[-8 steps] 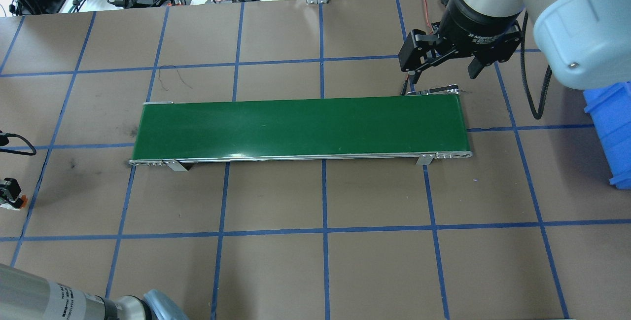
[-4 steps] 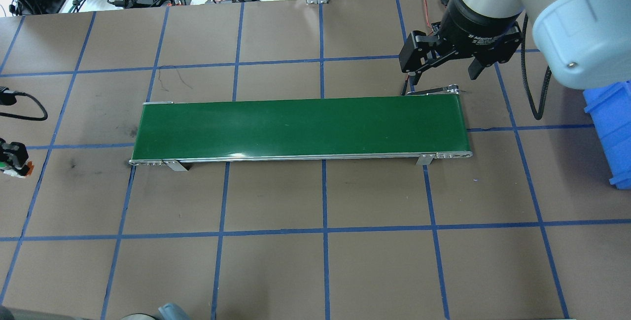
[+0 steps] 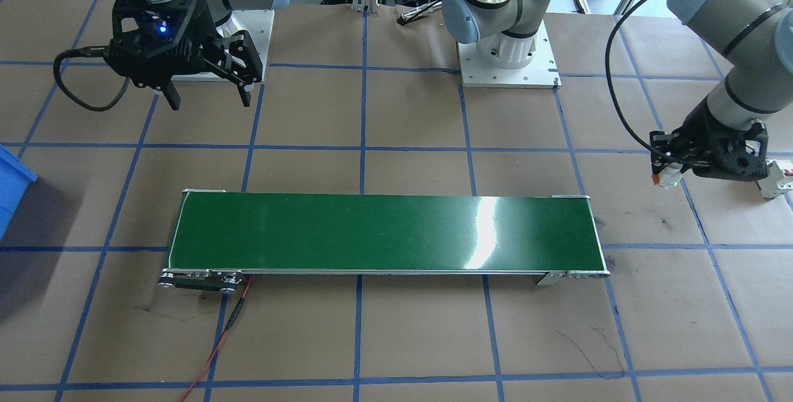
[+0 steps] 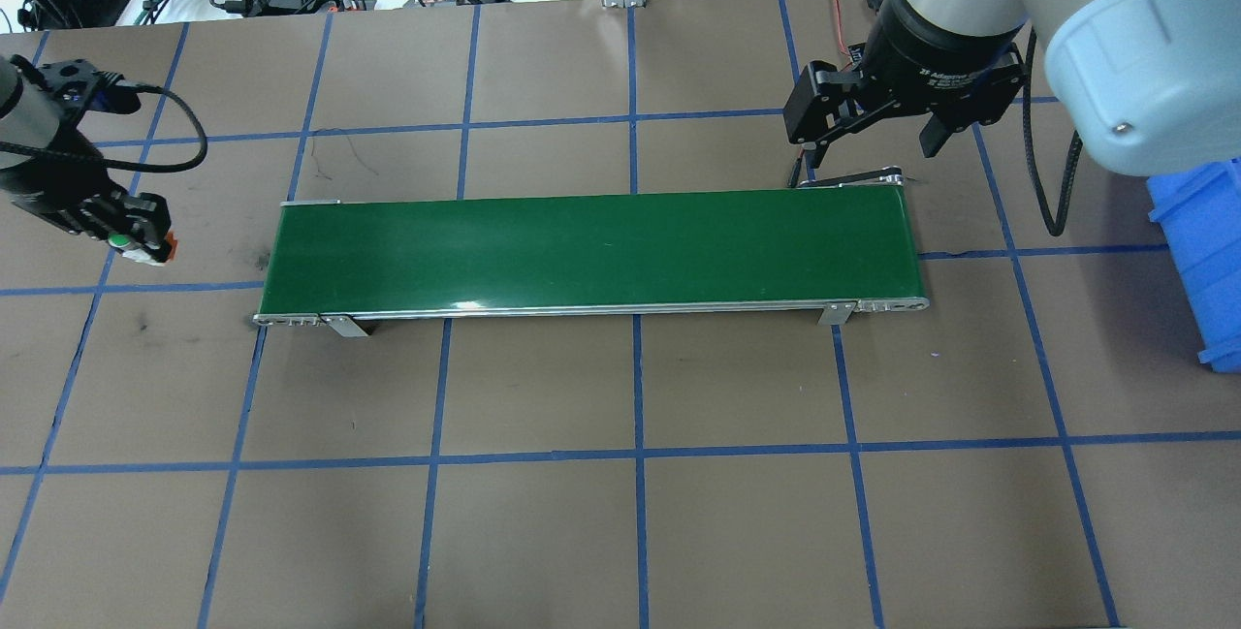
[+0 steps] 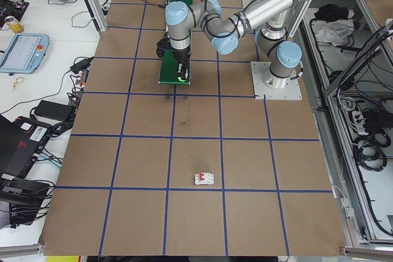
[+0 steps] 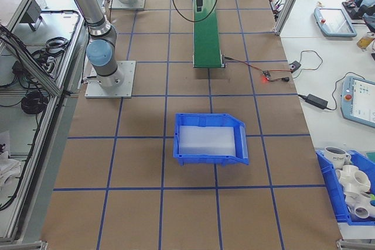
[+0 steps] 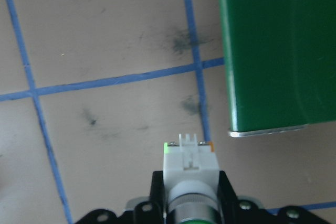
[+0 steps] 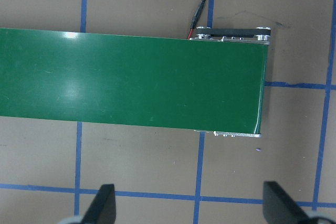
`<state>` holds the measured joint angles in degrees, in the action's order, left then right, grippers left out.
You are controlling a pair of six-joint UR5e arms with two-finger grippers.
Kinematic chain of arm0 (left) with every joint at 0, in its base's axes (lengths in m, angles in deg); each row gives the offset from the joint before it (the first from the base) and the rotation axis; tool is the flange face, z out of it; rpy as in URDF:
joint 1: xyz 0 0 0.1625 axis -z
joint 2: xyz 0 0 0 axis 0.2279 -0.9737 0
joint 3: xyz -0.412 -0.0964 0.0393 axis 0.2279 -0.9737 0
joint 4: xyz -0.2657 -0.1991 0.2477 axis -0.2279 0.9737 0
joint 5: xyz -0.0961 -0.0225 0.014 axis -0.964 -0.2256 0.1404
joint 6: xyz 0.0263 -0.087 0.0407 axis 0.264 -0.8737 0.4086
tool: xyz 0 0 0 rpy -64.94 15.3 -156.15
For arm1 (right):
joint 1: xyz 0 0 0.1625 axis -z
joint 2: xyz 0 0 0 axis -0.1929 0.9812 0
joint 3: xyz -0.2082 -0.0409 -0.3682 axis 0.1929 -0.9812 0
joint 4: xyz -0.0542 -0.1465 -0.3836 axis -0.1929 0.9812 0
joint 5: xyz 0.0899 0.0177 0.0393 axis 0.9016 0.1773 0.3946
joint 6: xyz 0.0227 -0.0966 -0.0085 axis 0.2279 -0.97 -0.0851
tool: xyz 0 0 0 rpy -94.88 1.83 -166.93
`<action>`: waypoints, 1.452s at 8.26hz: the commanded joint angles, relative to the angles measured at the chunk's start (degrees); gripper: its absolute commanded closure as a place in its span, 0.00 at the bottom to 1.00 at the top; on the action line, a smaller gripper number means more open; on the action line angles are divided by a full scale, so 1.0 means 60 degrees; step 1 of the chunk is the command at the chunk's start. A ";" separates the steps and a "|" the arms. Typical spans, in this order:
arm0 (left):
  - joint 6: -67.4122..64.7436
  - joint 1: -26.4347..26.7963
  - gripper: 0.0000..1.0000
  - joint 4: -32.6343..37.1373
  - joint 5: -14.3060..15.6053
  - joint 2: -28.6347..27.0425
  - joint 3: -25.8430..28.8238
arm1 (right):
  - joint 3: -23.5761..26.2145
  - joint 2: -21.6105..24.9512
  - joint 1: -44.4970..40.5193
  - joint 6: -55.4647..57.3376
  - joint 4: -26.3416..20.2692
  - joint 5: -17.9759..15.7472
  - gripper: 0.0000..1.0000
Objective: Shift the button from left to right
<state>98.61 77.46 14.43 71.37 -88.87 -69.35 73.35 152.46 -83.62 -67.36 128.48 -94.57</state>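
Left gripper (image 4: 131, 239) clamped on the button (image 4: 124, 243), in the air just beside the left end of the green conveyor belt (image 4: 591, 249), right gripper (image 4: 877, 130) spread wide above the belt's far end, blue bin (image 4: 1202, 251) further right, white breaker (image 3: 774, 180) behind the left gripper.

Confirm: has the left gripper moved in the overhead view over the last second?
Yes. The left gripper, shut on the button, has come in from the view's left edge, up and rightward, toward the left end of the green conveyor belt.

Glossy green belt (image 4: 591, 251) (metal-framed) on matt brown paper-covered table (image 4: 737, 513).
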 commanded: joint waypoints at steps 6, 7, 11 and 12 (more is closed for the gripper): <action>-0.2487 0.1194 1.00 0.0113 -0.0986 -0.1777 0.0591 | 0.0000 -0.0022 -0.0001 0.0014 0.0000 -0.0020 0.00; -0.2488 0.1209 1.00 0.0055 -0.0986 -0.1953 0.0707 | 0.0000 -0.0051 -0.0001 0.0028 0.0000 -0.0006 0.00; -0.2691 0.1326 1.00 -0.0034 -0.1030 -0.2745 0.1118 | 0.0000 -0.0051 -0.0001 0.0014 0.0000 -0.0006 0.00; -0.2881 0.1340 1.00 -0.0048 -0.1016 -0.2804 0.1104 | 0.0000 -0.0051 -0.0001 0.0028 0.0000 -0.0006 0.00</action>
<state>82.94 85.21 14.27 65.29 -104.43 -63.05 73.35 152.16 -83.62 -67.24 128.49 -94.61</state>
